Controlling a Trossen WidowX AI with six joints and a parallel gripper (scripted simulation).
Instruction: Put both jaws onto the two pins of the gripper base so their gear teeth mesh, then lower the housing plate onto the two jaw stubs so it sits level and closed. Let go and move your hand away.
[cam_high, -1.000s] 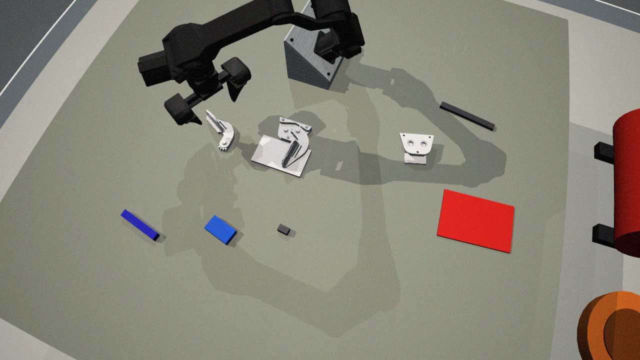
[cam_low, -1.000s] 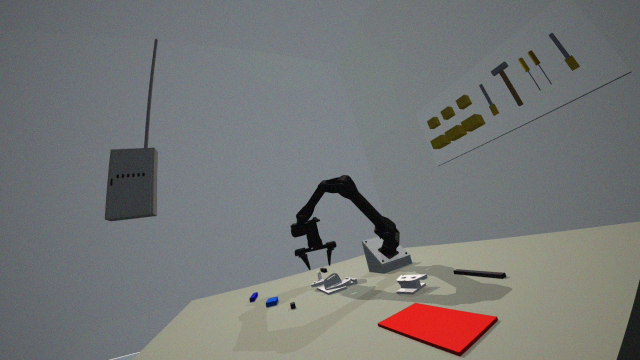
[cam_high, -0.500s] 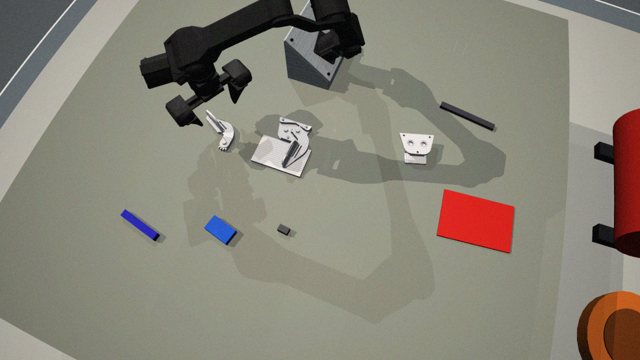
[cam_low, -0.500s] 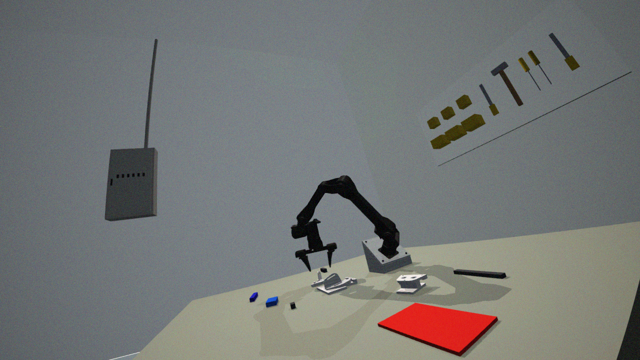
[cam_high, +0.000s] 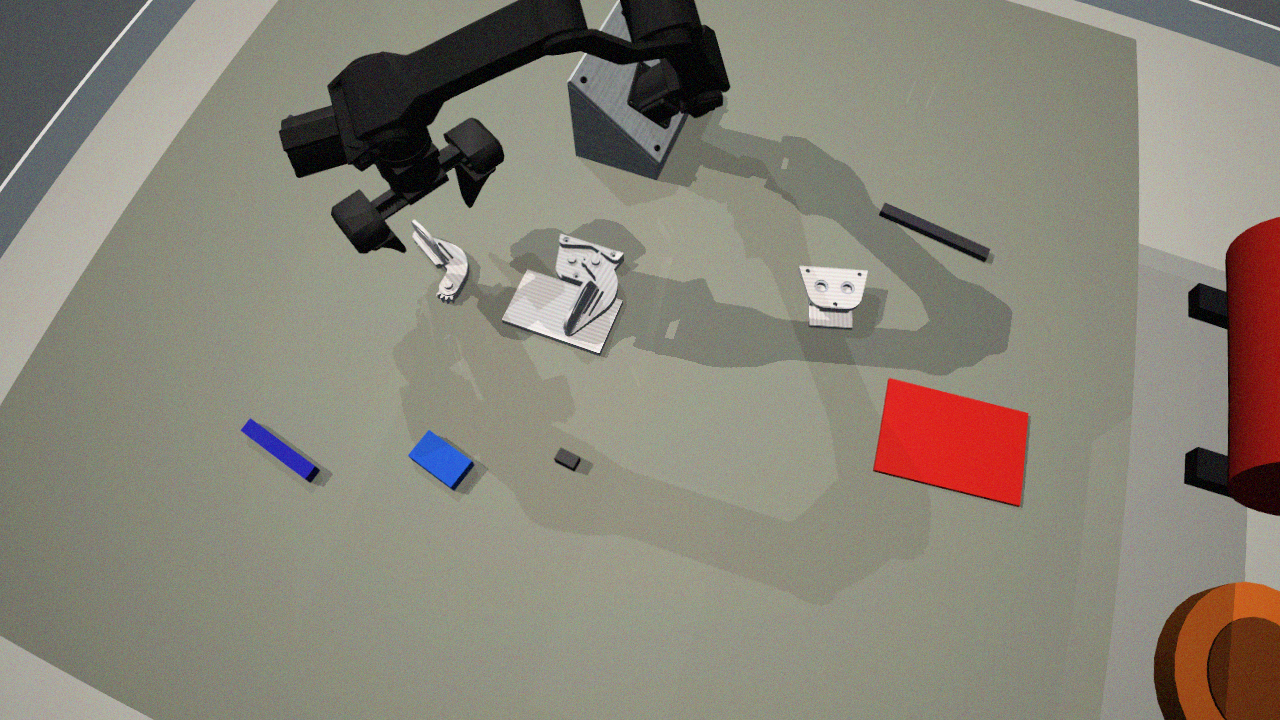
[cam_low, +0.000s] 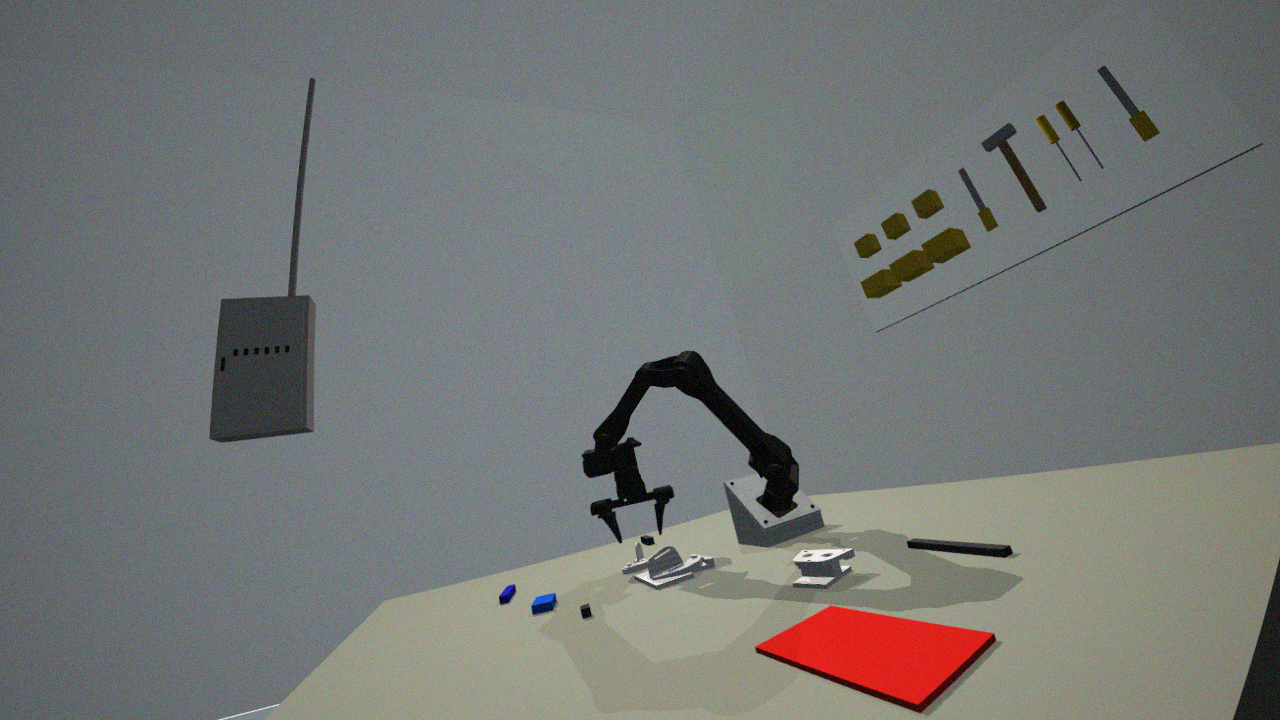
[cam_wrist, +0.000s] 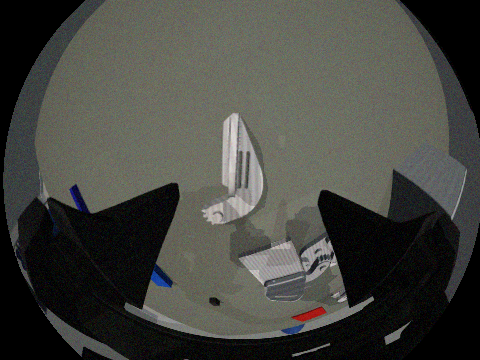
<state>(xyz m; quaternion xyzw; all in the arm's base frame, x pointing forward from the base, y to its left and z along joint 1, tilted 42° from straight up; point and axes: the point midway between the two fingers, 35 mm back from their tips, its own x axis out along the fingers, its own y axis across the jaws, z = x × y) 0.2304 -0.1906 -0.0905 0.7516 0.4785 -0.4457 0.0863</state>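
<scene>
A loose white jaw (cam_high: 458, 266) (cam_wrist: 256, 182) lies on the table, its gear teeth at one end and its finger pad standing up. My gripper (cam_high: 435, 227) (cam_low: 640, 537) (cam_wrist: 251, 194) is open and empty above this jaw; the fingers stand on either side of it in the wrist view. The white gripper base (cam_high: 565, 253) (cam_wrist: 318, 257) stands to the right in the top view, with small round studs on top. A second jaw (cam_high: 587, 305) (cam_wrist: 285, 288) is at the base; its seating and teeth are not clear. The housing plate (cam_high: 834, 295) (cam_low: 821, 555) with two holes is farther right, apart from the base.
A blue block (cam_high: 440, 458) (cam_low: 544, 602), a dark blue bar (cam_high: 279, 449) (cam_wrist: 78, 198) and a small black block (cam_high: 566, 458) (cam_wrist: 214, 301) lie in front. A red panel (cam_high: 952, 442) (cam_low: 877, 653) and a black bar (cam_high: 933, 232) (cam_low: 959, 547) lie right. The arm's wedge mount (cam_high: 617, 138) is behind.
</scene>
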